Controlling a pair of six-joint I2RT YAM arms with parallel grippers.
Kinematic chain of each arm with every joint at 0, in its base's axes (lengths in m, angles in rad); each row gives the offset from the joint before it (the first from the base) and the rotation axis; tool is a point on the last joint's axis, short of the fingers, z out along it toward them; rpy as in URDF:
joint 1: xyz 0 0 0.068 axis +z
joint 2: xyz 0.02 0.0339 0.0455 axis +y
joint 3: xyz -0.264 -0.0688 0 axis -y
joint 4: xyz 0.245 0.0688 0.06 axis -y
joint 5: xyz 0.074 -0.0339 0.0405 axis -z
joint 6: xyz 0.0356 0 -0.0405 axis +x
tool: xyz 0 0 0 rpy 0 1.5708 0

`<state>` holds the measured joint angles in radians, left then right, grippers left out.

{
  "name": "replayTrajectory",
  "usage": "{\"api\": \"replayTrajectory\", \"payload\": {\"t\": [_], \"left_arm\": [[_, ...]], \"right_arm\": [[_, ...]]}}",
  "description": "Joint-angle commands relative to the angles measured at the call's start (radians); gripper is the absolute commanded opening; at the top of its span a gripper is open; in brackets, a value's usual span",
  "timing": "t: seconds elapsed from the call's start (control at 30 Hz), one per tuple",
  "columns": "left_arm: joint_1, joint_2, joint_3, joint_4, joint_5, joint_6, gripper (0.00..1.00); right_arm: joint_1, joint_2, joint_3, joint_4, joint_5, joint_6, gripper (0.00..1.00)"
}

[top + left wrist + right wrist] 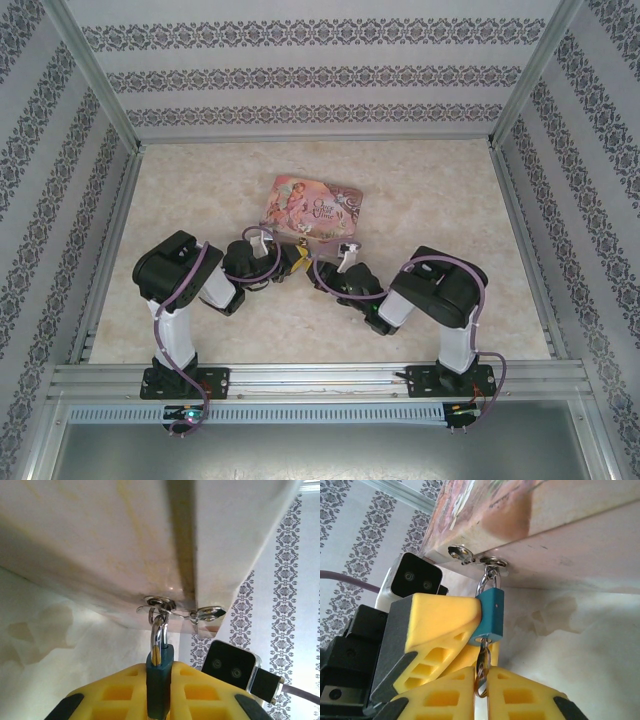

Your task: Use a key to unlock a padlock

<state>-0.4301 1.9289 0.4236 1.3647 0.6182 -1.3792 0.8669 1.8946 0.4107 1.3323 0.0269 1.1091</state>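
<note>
Bright diffuse light, soft shadows, washed-out highlights up close

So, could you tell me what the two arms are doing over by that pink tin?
They are working on the small teal padlock hanging from the clasp on the pink tin. The left gripper clamps the padlock's body to steady it, while the right gripper is letting go of the key, which sits in the keyhole at the lock's bottom. The silver shackle is threaded through the clasp ring and looks closed, so the lock does not appear open yet.
</note>
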Motion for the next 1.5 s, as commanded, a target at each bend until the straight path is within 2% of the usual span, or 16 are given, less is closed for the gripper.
{"api": "replayTrajectory", "payload": {"t": [0.0, 0.13, 0.23, 0.4, 0.57, 0.63, 0.73, 0.87, 1.13, 1.27, 1.33, 1.47], "left_arm": [[0.010, -0.047, 0.003, 0.048, -0.018, 0.000, 0.14], [0.007, -0.113, 0.004, -0.046, -0.021, 0.024, 0.14], [0.003, -0.188, 0.011, -0.159, -0.031, 0.050, 0.14], [-0.006, -0.322, 0.023, -0.353, -0.064, 0.063, 0.14], [-0.013, -0.478, 0.060, -0.627, -0.108, 0.088, 0.13], [-0.015, -0.531, 0.080, -0.738, -0.124, 0.104, 0.12], [-0.014, -0.590, 0.093, -0.832, -0.145, 0.107, 0.11], [-0.015, -0.620, 0.092, -0.857, -0.148, 0.065, 0.11], [-0.043, -0.624, 0.090, -0.854, -0.165, -0.018, 0.06], [-0.062, -0.630, 0.104, -0.899, -0.183, -0.045, 0.00], [-0.072, -0.632, 0.108, -0.901, -0.189, -0.058, 0.00], [-0.091, -0.638, 0.106, -0.880, -0.209, -0.084, 0.00]], "right_arm": [[0.009, -0.068, -0.043, 0.050, 0.045, -0.037, 0.20], [0.010, -0.140, -0.121, 0.033, 0.107, -0.077, 0.29], [0.011, -0.222, -0.163, -0.014, 0.142, -0.132, 0.31], [0.015, -0.441, -0.173, -0.251, 0.164, -0.300, 0.34], [0.031, -0.743, -0.085, -0.727, 0.232, -0.586, 0.46], [0.030, -0.835, -0.072, -0.849, 0.262, -0.695, 0.49], [0.033, -0.953, -0.044, -0.943, 0.287, -0.870, 0.55], [0.037, -1.075, -0.049, -1.005, 0.277, -1.101, 0.59], [0.079, -1.142, 0.009, -1.135, 0.254, -1.512, 0.64], [0.097, -1.100, 0.067, -1.204, 0.248, -1.640, 0.64], [0.116, -1.061, 0.099, -1.243, 0.266, -1.704, 0.64], [0.183, -0.959, 0.160, -1.294, 0.373, -1.866, 0.65]]}}
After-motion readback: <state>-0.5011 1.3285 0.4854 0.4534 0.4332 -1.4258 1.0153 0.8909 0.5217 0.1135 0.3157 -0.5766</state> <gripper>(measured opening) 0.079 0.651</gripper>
